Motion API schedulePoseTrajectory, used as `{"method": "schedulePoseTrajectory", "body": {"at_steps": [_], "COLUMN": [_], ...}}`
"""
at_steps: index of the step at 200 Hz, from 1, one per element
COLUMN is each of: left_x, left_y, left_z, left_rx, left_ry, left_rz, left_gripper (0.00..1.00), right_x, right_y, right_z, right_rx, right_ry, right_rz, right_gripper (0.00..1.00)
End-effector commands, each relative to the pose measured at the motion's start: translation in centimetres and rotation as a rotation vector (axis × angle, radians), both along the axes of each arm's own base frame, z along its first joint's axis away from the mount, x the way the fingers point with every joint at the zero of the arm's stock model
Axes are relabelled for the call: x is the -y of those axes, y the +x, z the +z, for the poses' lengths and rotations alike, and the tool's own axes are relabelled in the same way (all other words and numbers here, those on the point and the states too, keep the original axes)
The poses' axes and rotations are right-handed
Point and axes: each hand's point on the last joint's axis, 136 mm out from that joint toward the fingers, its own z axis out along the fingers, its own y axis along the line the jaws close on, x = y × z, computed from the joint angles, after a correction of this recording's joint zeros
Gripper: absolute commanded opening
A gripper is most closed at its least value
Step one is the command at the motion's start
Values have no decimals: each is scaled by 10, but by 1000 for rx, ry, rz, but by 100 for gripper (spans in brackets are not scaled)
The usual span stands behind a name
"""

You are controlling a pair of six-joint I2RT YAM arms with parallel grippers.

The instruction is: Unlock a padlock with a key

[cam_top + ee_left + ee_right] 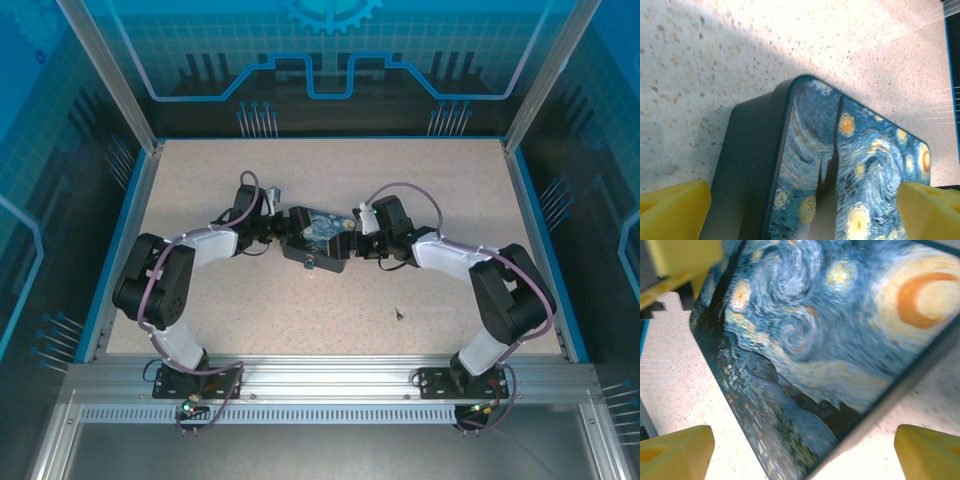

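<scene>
Painted box (318, 240) was flanked mid-tabletop by left gripper (802, 205) and right gripper (804, 450), both spread wide; key (398, 315) was left nearer the front edge.

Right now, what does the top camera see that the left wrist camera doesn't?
Top camera: the left arm and right arm, the tiny key lying on the table, the padlock on the box's near side. Left wrist camera: yellow fingers close up, the lid's painted swirls. Both: the painted box and speckled table.
</scene>
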Motion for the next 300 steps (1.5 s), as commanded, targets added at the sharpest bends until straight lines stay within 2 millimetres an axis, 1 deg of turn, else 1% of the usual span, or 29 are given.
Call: {"method": "schedulePoseTrajectory", "body": {"at_steps": [1, 13, 26, 34, 46, 49, 69, 83, 105, 113, 121, 145, 178, 202, 224, 250, 300], "left_x": [-21, -31, -40, -45, -48, -49, -52, -53, -54, -55, -55, -55, -57, -58, -60, -64, -66], "left_y": [7, 8, 6, 3, -2, -4, -14, -20, -28, -30, -32, -36, -40, -43, -42, -42, -43], "left_z": [32, 46, 62, 72, 85, 89, 105, 112, 123, 127, 130, 139, 144, 146, 144, 142, 142], "left_rx": [97, 142, 195, 224, 263, 272, 314, 334, 364, 375, 386, 411, 429, 434, 434, 431, 429], "left_ry": [33, 57, 86, 101, 116, 117, 115, 104, 96, 94, 93, 94, 100, 103, 114, 130, 138], "left_rz": [29, 49, 64, 71, 73, 73, 81, 84, 86, 86, 84, 78, 79, 80, 86, 109, 116], "left_gripper": [99, 99, 99, 99, 99, 99, 99, 99, 99, 99, 99, 99, 99, 99, 99, 99, 99], "right_x": [40, 61, 84, 99, 115, 121, 138, 146, 158, 158, 156, 146, 142, 140, 138, 137, 123], "right_y": [-8, -15, -28, -39, -54, -63, -96, -117, -141, -146, -149, -151, -154, -158, -160, -161, -158], "right_z": [6, 10, 11, 10, 10, 2, -13, -26, -45, -50, -53, -61, -66, -68, -70, -73, -81], "right_rx": [14, 19, -4, -35, -77, -108, -224, -302, -394, -419, -440, -485, -524, -545, -553, -559, -571], "right_ry": [-160, -235, -320, -373, -424, -445, -474, -489, -514, -511, -498, -448, -459, -478, -492, -518, -484], "right_rz": [-83, -115, -146, -170, -204, -210, -261, -295, -343, -352, -359, -362, -356, -347, -342, -337, -320], "right_gripper": [100, 100, 100, 100, 98, 98, 91, 87, 82, 81, 77, 68, 47, 35, 27, 22, 18]}}
